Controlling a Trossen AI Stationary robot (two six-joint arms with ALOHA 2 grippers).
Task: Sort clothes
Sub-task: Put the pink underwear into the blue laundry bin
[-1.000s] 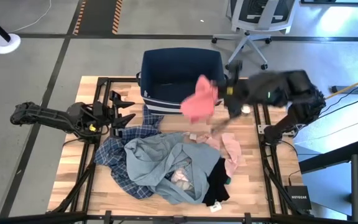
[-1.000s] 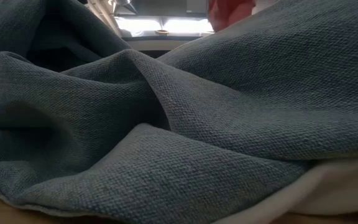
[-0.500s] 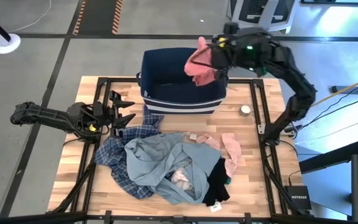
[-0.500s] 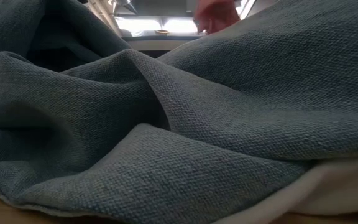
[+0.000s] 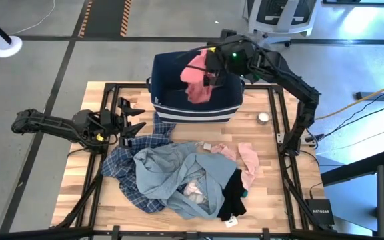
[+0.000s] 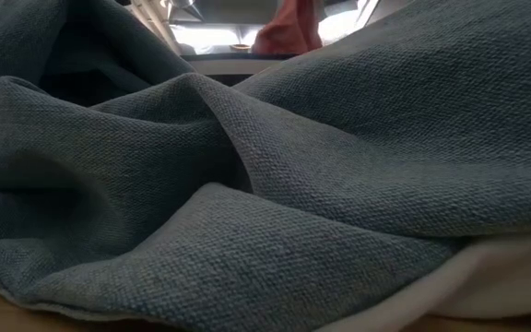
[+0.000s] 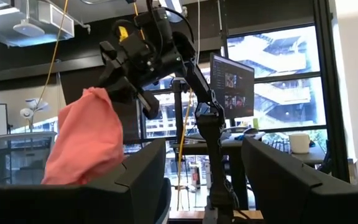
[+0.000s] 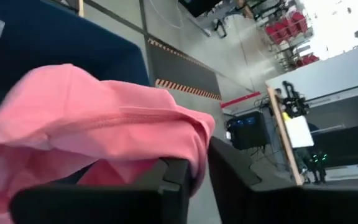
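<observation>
The right gripper (image 5: 210,67) has swung its pink piece (image 5: 196,79) left over the navy bin (image 5: 195,107) (still pinched), so release seems next.

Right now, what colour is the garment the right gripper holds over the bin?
Pink, plain. The garment in the right gripper shows best in the right wrist view.

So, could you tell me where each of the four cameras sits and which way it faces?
High: overhead, straight down on the table, both arms, navy bin.
Low: table height, filled by the grey-blue garment; no arm shows.
Left wrist: looks over its own fingers at the right gripper.
Right wrist: past its fingers, towards the floor.
Shared: all see the pink garment.
</observation>
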